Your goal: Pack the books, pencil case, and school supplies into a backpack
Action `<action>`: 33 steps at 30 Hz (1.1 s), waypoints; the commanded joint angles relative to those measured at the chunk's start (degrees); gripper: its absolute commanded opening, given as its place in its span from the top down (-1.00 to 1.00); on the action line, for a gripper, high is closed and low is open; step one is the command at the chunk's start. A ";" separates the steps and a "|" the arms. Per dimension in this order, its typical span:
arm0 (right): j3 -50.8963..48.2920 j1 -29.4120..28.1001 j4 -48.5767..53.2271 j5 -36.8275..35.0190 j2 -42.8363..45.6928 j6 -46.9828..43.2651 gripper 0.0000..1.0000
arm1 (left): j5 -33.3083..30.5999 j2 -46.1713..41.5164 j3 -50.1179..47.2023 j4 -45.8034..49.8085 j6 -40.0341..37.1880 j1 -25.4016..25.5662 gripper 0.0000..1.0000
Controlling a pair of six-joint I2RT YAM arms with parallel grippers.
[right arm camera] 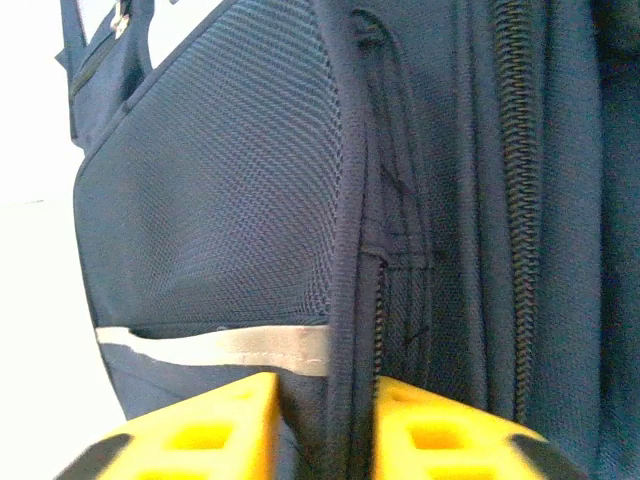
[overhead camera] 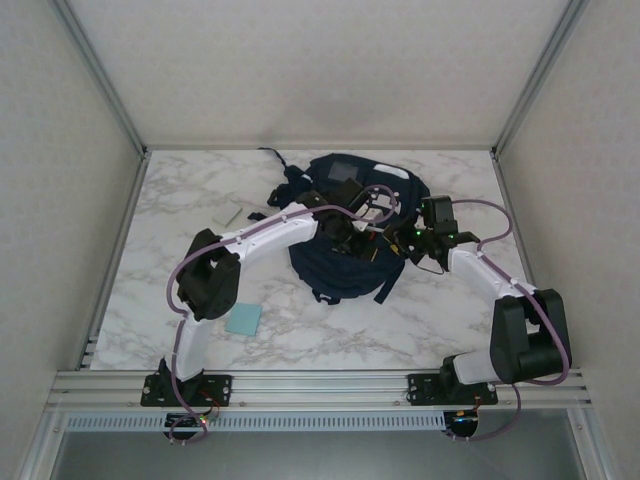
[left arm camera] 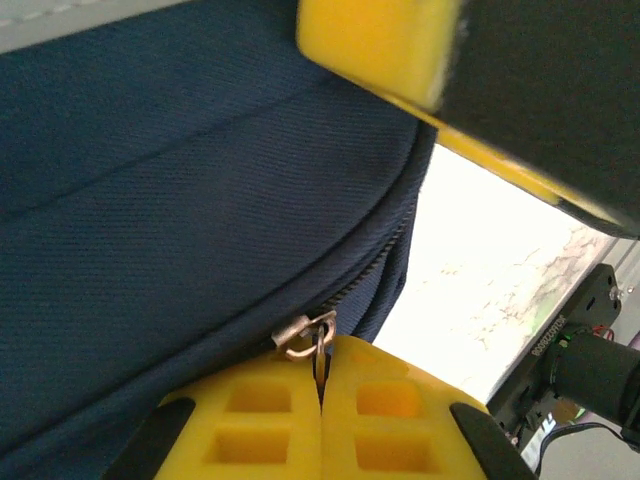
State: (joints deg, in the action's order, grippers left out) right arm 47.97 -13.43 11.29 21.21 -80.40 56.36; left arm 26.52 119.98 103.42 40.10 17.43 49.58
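Backpack (overhead camera: 335,278) middle hidden under left arm (overhead camera: 275,230); grey flat item (overhead camera: 232,215) too small to identify.

Backpack (overhead camera: 340,275) blocks centre; table (overhead camera: 170,200) left of it (blue pad (overhead camera: 243,319) aside) seems passable.

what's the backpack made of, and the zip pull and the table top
Backpack: woven synthetic cloth by the look, navy, matt; fine diagonal weave shows.
Its side pocket: open mesh, probably nylon.
Zip pull: metal, coppery and shiny, a thin bent ring.
Table top: marble pattern, white with grey veins; stone or printed laminate, cannot tell.
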 commanded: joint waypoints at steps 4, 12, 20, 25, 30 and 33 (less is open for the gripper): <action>1.72 -0.61 0.36 1.81 -0.28 -4.71 1.00 | 1.59 -0.61 2.22 0.81 -2.55 2.11 1.00; 9.73 0.02 18.91 -8.12 -0.64 -28.79 1.00 | -8.55 -4.17 -3.43 12.38 -10.54 -3.30 1.00; 10.28 0.95 20.81 -11.77 -1.78 -38.15 1.00 | -19.15 -7.34 -9.14 14.81 -12.47 -11.52 1.00; 13.44 1.35 21.87 -20.45 -5.35 -44.08 1.00 | -26.02 -7.90 -8.85 15.92 -15.21 -12.93 1.00; 16.98 2.12 21.09 -29.73 -7.68 -50.30 1.00 | -38.14 -9.54 -10.21 15.61 -16.51 -13.20 1.00; 21.36 3.81 21.63 -34.04 -10.29 -51.08 1.00 | -31.37 -11.59 -11.56 14.15 -17.23 -13.11 1.00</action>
State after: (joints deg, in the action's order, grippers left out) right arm 64.90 -13.87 31.86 5.74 -88.60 10.50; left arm 2.57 113.10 93.62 48.21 1.39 38.94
